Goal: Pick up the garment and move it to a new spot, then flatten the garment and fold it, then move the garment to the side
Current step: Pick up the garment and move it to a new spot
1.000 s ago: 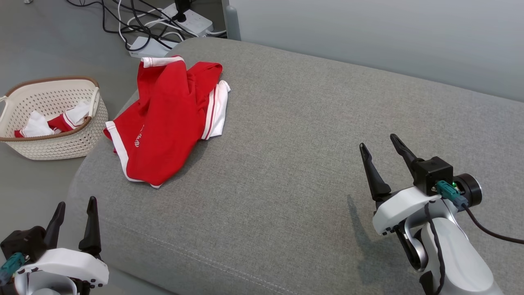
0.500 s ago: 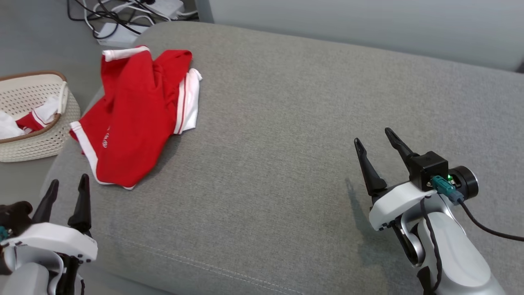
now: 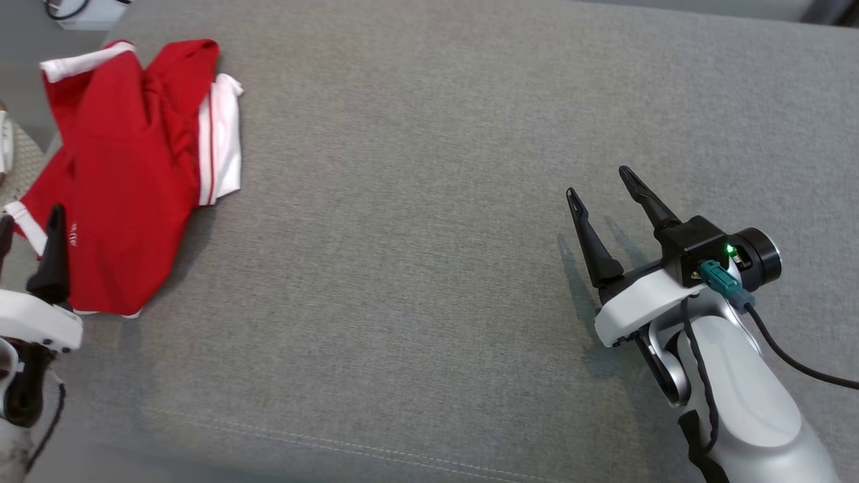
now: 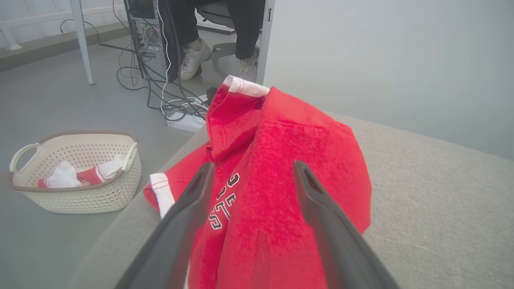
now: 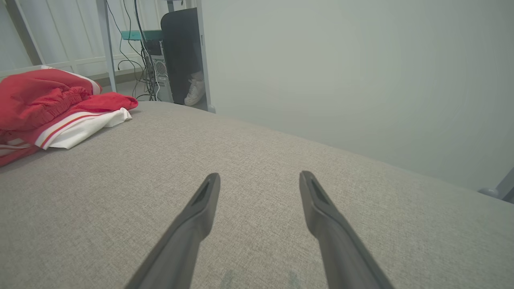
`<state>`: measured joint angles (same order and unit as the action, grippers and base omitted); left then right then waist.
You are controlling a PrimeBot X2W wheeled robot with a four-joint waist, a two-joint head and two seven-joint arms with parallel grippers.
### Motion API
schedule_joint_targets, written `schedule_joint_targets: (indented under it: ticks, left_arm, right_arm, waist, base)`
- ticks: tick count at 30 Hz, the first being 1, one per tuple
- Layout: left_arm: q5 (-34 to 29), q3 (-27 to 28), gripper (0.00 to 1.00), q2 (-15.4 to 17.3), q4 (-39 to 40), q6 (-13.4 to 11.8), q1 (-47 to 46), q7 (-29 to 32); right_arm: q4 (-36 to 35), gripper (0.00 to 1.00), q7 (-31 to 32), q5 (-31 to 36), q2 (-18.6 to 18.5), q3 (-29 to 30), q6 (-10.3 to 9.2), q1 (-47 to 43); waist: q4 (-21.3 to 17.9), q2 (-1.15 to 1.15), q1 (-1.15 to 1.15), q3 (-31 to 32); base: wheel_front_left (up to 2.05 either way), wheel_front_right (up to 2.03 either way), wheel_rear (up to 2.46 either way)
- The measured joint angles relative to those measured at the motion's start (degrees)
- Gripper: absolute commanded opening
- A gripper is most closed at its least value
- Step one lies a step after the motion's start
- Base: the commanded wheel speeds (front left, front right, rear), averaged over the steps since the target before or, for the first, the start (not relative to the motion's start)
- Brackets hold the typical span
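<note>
1. Left pincer (image 4: 253, 166): the fingers are spread apart and hold nothing. In the left wrist view they frame the garment (image 3: 121, 168). Whether the tips touch the cloth cannot be told.
2. Right pincer (image 3: 597, 182): the fingers are spread apart and hold nothing. It hangs over bare upholstery on the right, well apart from the garment.
3. Garment: red shorts with white trim lie crumpled in several layers at the far left of the grey cushion (image 3: 429, 201). The left side lies at the cushion's rounded edge.
4. Task status (judgement): the pick-up is not yet done. The likely next move is for the left pincer to close on the cloth.
5. Hazard: a grip on the top layer alone may let the rest trail and bunch, which makes flattening harder.
6. Hazard: a drag toward the left may pull the garment off the edge to the floor (image 4: 60, 104).
7. Hazard: a descent that goes too deep may pinch the upholstery along with the cloth.
8. Surface: the cushion is woven, grey and soft, with a stitched seam along its near edge.
9. Room: a perforated basket (image 4: 76, 192) holding more red and white cloth stands on the floor at the left. Cables (image 4: 160, 92) and a computer tower (image 4: 148, 36) lie beyond it, with a person's feet (image 4: 192, 64) next to the tower. A pale wall (image 5: 341, 80) closes the far side.
</note>
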<state>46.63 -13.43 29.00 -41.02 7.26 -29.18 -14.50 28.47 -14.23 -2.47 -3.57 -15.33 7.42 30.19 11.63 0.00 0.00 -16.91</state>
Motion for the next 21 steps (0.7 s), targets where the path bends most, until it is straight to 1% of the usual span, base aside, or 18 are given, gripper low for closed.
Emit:
schedule_joint_targets:
  ticks: [5,10,15,16,21]
  left_arm:
    - [5.3,-3.4,1.00,3.7,-0.8,0.0,-3.3,0.0]
    - [11.0,-5.9,1.00,6.5,-1.1,0.0,-4.6,0.0]
    - [16.5,-7.8,1.00,8.6,-2.0,0.0,-5.9,0.0]
    - [16.5,-7.8,1.00,8.6,-2.0,0.0,-5.9,0.0]
    - [20.8,-9.4,1.00,10.2,-4.1,0.0,-6.5,-0.2]
  right_arm:
    - [-2.1,1.00,0.0,0.0,0.0,-0.9,0.00,0.1]
    - [-4.0,1.00,0.0,0.0,0.0,-1.9,0.00,0.2]
    - [-5.7,1.00,0.0,0.4,-0.1,-2.1,0.00,0.2]
    - [-5.7,1.00,0.0,0.4,-0.1,-2.1,0.00,0.2]
    - [-7.1,1.00,0.0,0.6,0.0,-2.2,0.00,0.1]
  waist:
    - [-2.5,0.00,0.00,-2.1]
    - [-4.9,0.00,0.00,-4.1]
    - [-7.1,0.00,0.00,-5.8]
    - [-7.1,0.00,0.00,-5.8]
    - [-9.1,0.00,0.00,-7.3]
  base:
    - [0.00,0.00,0.00]
    - [0.00,0.00,0.00]
    - [0.00,0.00,0.00]
    - [0.00,0.00,0.00]
    - [0.00,0.00,0.00]
